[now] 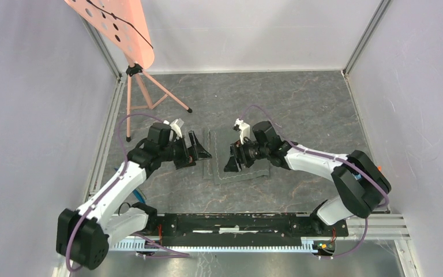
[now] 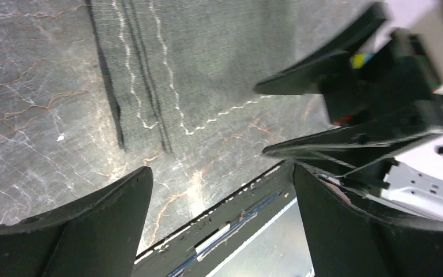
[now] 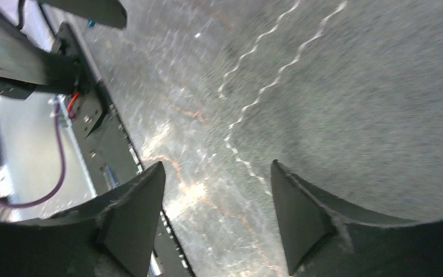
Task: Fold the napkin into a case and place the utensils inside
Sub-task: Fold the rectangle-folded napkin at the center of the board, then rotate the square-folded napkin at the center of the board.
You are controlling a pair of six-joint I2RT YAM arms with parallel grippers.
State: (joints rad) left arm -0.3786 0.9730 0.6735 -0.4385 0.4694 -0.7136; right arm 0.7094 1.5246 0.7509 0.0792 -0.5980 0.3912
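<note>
Fingertips up close: left gripper [image 2: 222, 170] and right gripper [image 3: 218, 164] both spread wide, gripping nothing. Left just beside the napkin [image 1: 222, 148], right over it (no utensils spotted). Could snag one layer and drag the cloth crooked.

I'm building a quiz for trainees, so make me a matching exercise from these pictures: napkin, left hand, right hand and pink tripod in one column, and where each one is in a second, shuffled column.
1. napkin
2. left hand
3. right hand
4. tripod

A. open, above the napkin
B. far left corner
C. lying flat between the two hands
D. open, just off the napkin's left edge

Pairs: 1-C, 2-D, 3-A, 4-B
</note>
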